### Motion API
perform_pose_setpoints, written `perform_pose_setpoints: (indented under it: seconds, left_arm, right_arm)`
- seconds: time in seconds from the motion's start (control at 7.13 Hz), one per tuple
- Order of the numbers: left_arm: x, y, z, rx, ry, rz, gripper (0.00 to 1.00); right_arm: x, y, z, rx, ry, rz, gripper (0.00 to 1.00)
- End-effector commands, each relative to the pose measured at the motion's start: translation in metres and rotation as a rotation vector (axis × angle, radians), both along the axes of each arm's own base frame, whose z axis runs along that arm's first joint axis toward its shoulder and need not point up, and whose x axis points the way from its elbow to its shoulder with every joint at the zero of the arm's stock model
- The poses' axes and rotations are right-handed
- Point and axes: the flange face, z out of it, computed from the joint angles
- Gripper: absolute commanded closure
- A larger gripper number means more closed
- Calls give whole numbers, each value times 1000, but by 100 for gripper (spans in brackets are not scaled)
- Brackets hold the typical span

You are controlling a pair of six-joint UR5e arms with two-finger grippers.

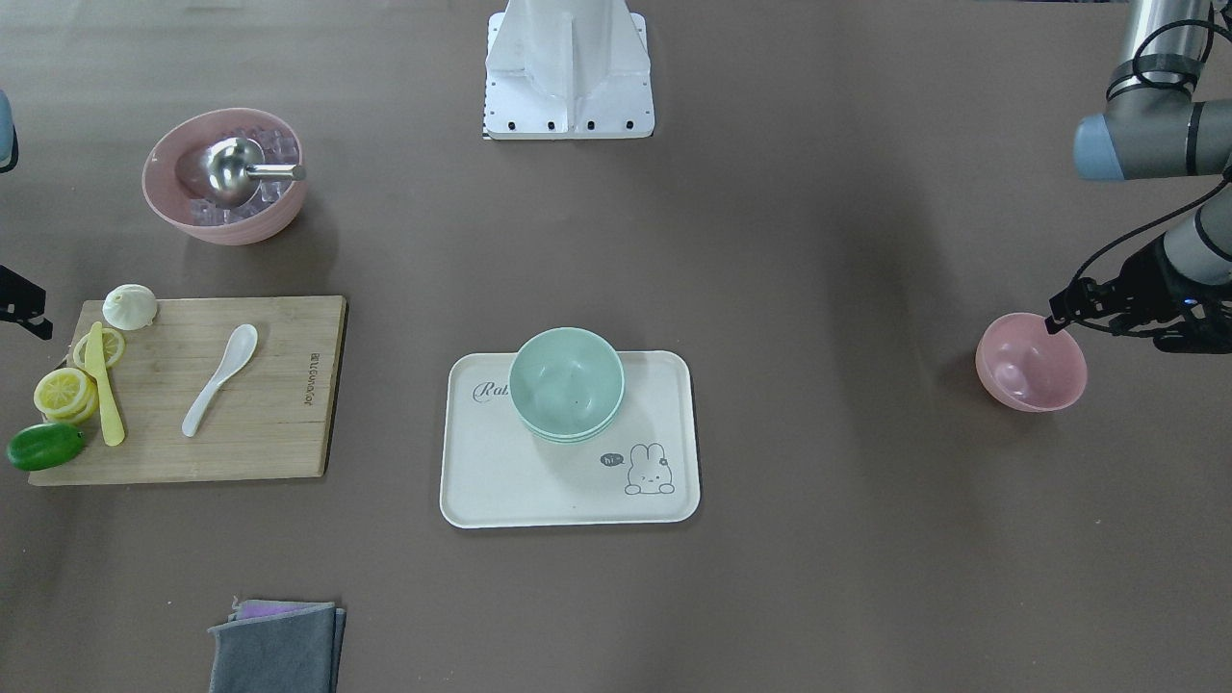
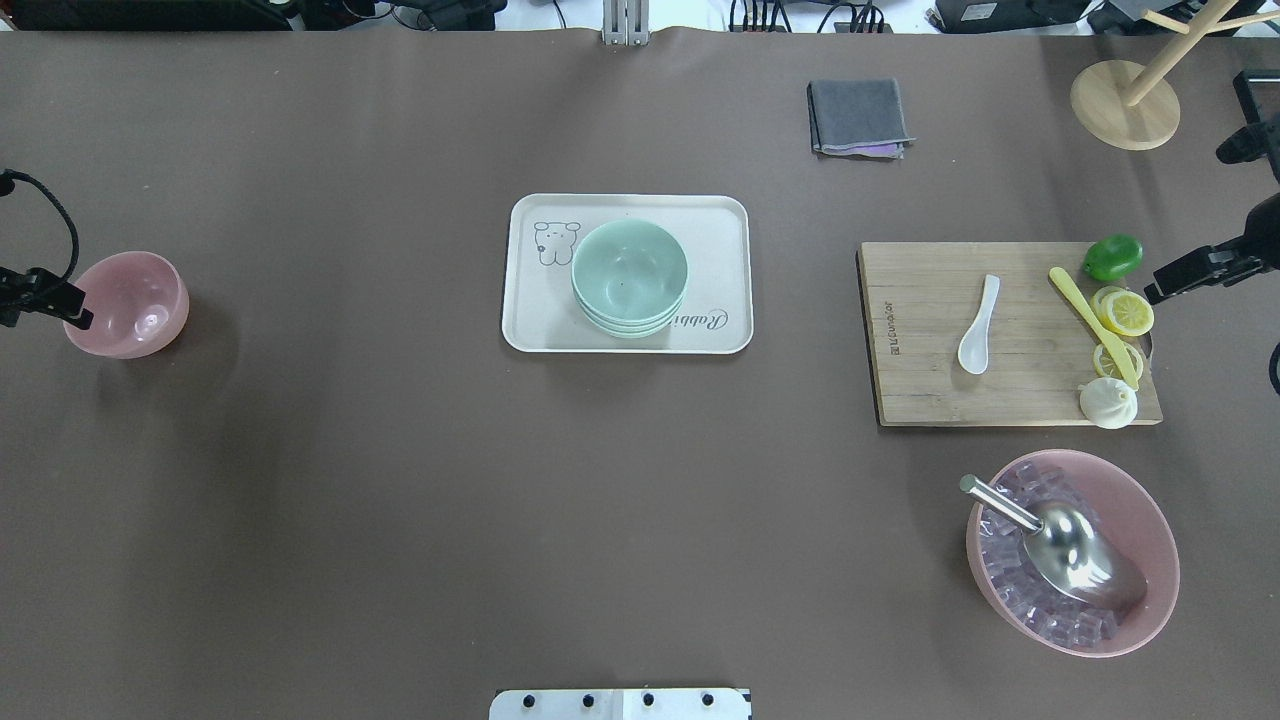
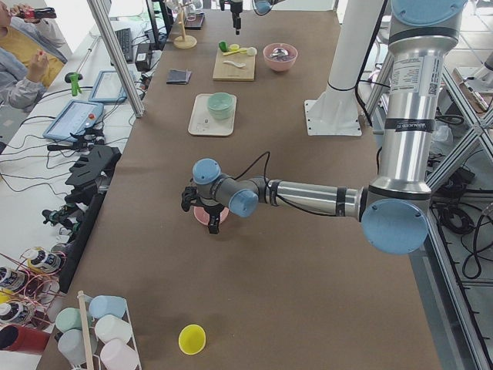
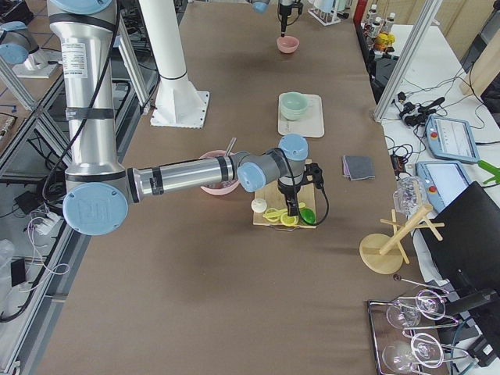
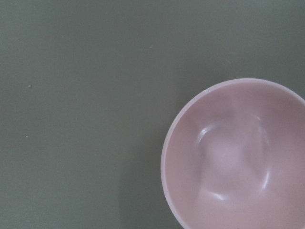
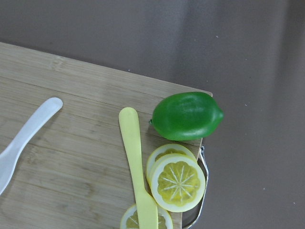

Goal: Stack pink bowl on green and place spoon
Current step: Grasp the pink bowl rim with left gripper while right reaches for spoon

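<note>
Under the left claw [image 1: 1059, 320]: small pink bowl [image 1: 1030, 364], upright on the worktop [image 1: 818, 241], empty. Claw tip sits over the bowl's rim on the side away from the other claw. Can't tell if it touches the rim. Can't tell how far this claw is spread: its fingers don't show in its wrist view and the fixed views are too coarse. Nothing visibly in its grip.

Right claw [image 2: 1152, 293] hangs over the outer end of the cutting board [image 2: 930, 390], pointing down. Just below it are the lime [image 2: 1112, 257] at the board's corner, the lemon slices [image 2: 1125, 312] beside the lime, and the yellow plastic knife [image 2: 1090, 322] lying across the slices. Can't tell its spread either. Holds nothing that I can see.

White spoon [image 2: 980, 338] lies flat on the board, inward of the right claw, past the knife and apart from it, with its bowl end toward the robot.

Green bowl stack [image 2: 629, 275] stands between the two claws, well apart from both, on the cream rabbit tray [image 2: 540, 320].

Robot side of the right claw:
- white bun-shaped piece [image 2: 1108, 403] on the board's corner
- further back, large pink bowl [image 2: 1135, 500] with clear cubes [image 2: 1010, 590] and a metal scoop [image 2: 1080, 555] in it

Grey cloth [image 2: 858, 115] lies on the far side, inward of the right claw.
</note>
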Motion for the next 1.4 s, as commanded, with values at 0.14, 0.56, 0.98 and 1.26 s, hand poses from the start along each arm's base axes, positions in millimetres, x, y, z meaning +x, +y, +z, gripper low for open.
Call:
perform_pose_setpoints:
  seconds: [0.14,0.56,0.98,1.26]
  left_arm:
    - [19,-24,22,-22,-15,7,44]
    - [23,-23,-3,-13,56,31,100]
    - [45,-52,-144,-14,226,-23,100]
    - [128,-71,-287,-86,327,-93,100]
  right_arm:
    - [-19,-5,-6,4,1,-18,0]
    - [-26,-5,-10,10,-3,-29,0]
    - [-60,1,-21,-57,-32,27,0]
    - [-110,7,-36,-118,-28,97,0]
